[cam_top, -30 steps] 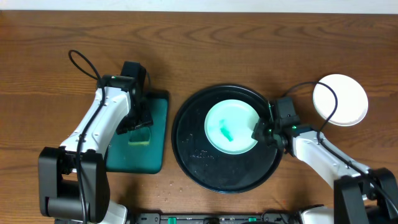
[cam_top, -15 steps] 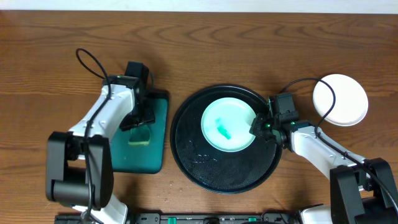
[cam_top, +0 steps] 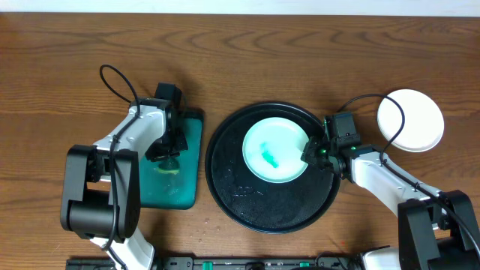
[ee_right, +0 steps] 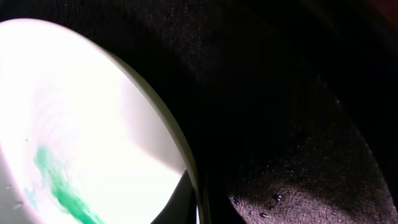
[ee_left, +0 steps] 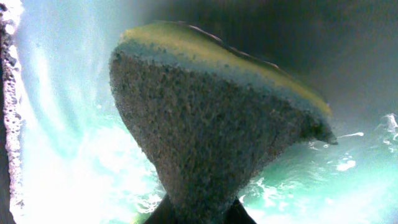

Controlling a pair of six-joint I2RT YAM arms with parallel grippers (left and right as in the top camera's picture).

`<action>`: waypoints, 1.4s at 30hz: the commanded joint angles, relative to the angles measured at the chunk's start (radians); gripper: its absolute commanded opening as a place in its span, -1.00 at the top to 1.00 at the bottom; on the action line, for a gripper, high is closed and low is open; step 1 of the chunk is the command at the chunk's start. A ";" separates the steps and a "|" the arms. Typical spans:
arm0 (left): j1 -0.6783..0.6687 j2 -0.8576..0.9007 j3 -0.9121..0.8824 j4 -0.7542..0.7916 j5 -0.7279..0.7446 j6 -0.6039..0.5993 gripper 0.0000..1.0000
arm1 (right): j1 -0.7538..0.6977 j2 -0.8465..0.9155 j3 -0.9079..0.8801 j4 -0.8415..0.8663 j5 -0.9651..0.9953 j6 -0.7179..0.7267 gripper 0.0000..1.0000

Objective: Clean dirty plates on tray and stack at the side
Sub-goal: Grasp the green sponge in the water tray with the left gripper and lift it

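Note:
A white plate smeared with green lies on the round black tray. My right gripper is shut on the plate's right rim; in the right wrist view the plate has its rim pinched between the fingers of this gripper. A yellow-and-green sponge rests in the wet green dish at the left. My left gripper is down on it and shut. The left wrist view shows the sponge squeezed narrow between the fingertips of the left gripper.
A clean white plate sits on the wooden table at the far right, beside the black tray. Water droplets dot the tray's floor and the table in front of the green dish.
My left gripper has closed on the sponge, which it stood open over before. The right gripper shifted the plate slightly left a second ago and has held still since.

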 commanded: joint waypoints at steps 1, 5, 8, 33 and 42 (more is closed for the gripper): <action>0.001 0.023 -0.012 0.013 0.006 0.002 0.86 | 0.007 0.067 -0.033 -0.024 -0.016 0.008 0.97; 0.001 -0.008 -0.012 0.013 0.002 0.002 0.85 | 0.007 0.067 -0.033 -0.032 -0.016 0.008 0.98; 0.001 -0.047 -0.012 0.008 0.002 0.002 0.17 | 0.006 0.067 -0.033 -0.035 -0.016 0.008 0.97; 0.045 -0.196 -0.156 0.119 0.008 -0.002 -0.01 | 0.007 0.067 -0.033 -0.035 -0.042 0.012 0.97; 0.054 -0.196 -0.185 0.224 0.108 0.036 0.08 | 0.007 0.067 -0.033 -0.036 -0.050 0.026 0.97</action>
